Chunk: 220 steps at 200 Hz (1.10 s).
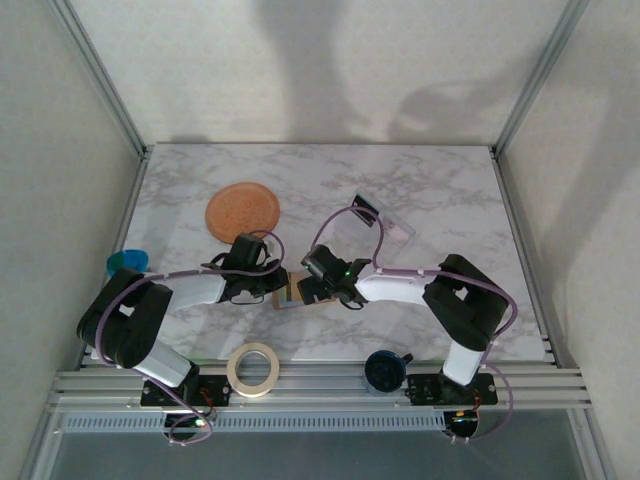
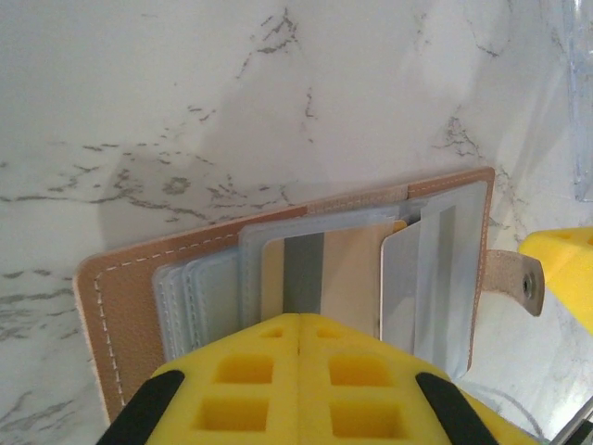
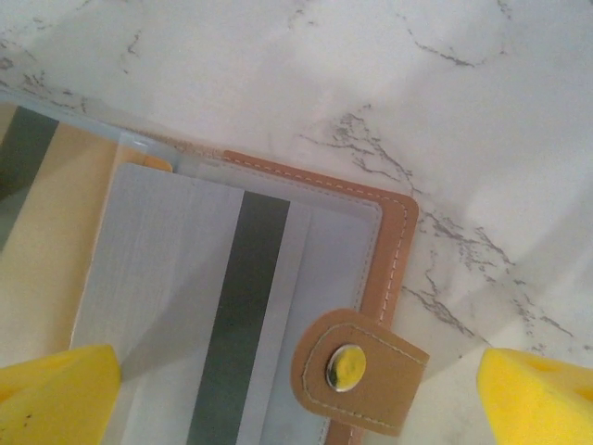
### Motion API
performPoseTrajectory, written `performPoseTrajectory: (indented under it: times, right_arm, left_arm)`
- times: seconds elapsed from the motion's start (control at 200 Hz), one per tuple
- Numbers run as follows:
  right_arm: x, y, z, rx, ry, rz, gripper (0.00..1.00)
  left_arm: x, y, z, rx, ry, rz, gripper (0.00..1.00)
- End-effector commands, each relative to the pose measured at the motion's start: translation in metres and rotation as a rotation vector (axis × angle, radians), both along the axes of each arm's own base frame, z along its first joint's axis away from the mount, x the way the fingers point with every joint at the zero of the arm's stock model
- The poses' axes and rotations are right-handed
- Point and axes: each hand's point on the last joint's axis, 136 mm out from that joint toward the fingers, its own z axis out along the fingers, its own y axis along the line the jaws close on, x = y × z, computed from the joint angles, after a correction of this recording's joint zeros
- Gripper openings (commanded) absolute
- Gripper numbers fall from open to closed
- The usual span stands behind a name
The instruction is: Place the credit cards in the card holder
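The card holder (image 2: pixel 116 306) lies open on the marble, tan leather with clear sleeves, its snap tab (image 3: pixel 357 371) sticking out at one side. A beige credit card with a grey stripe (image 2: pixel 343 264) sits in one sleeve. Beside it, a whitish card with a dark stripe (image 3: pixel 176 297) sits in another. My left gripper (image 2: pixel 301 320) is shut, jaws pressed together over the beige card's near edge, gripping nothing. My right gripper (image 3: pixel 296 408) stands open, one yellow finger on each side of the tab. Both grippers meet at the holder (image 1: pixel 292 290). A dark card (image 1: pixel 368 207) lies further back.
An orange-brown disc (image 1: pixel 242 210) lies at the back left. A clear plastic piece (image 1: pixel 398 228) rests near the dark card. A tape roll (image 1: pixel 252 368) and a dark round object (image 1: pixel 384 370) sit on the front rail. A blue object (image 1: pixel 128 262) is at the left edge.
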Motion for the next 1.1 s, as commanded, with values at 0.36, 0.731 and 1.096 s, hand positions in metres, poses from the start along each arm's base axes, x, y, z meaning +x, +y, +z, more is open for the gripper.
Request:
performPoseTrajectory:
  times: [0.36, 0.731, 1.096]
  right_arm:
    - [-0.002, 0.01, -0.005, -0.012, 0.037, 0.041, 0.99]
    - [-0.002, -0.028, -0.012, -0.113, 0.014, -0.049, 0.99]
    - [0.0, -0.006, 0.024, -0.004, 0.026, -0.025, 0.99]
  left_arm:
    - [-0.021, 0.014, -0.024, 0.057, 0.096, 0.002, 0.01]
    - [-0.023, 0.018, -0.026, 0.079, 0.096, 0.001, 0.01]
    - [-0.022, 0.015, -0.022, 0.059, 0.097, -0.003, 0.01]
